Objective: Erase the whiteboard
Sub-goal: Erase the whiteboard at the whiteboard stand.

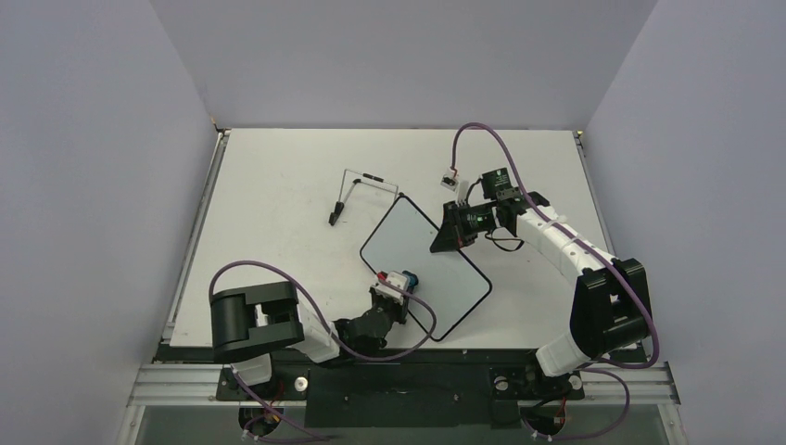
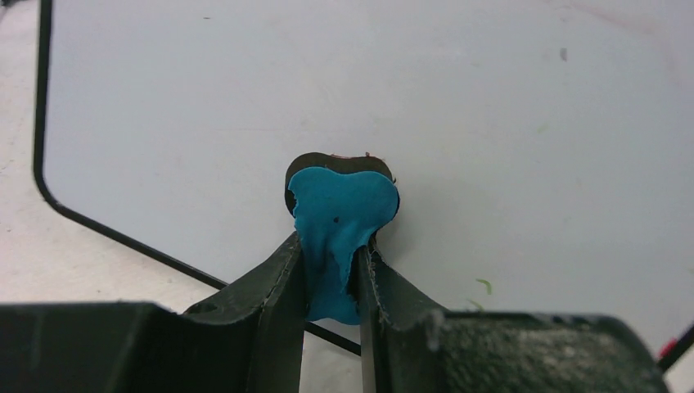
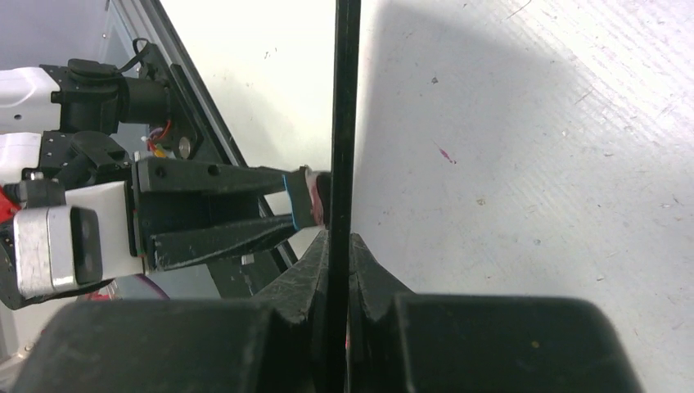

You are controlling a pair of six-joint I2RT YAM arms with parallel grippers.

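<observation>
Wiping looks in hand: whiteboard [image 1: 436, 278] lies centre frame from above, right gripper [image 1: 447, 237] pinched on its upper-right edge, left gripper [image 2: 331, 255] clamped on the blue eraser [image 2: 340, 217] against its face. Next: sweep toward a possible green fleck [image 2: 484, 285], lower right.

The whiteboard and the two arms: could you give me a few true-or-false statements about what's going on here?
1. The left arm's jaws pinch a blue eraser. True.
2. The right arm's jaws are open and empty. False: they are shut on the edge of the whiteboard.
3. The eraser is over the whiteboard's white face. True.
4. The wire stand props up the whiteboard. False: it lies on the table by the board's far corner.
</observation>
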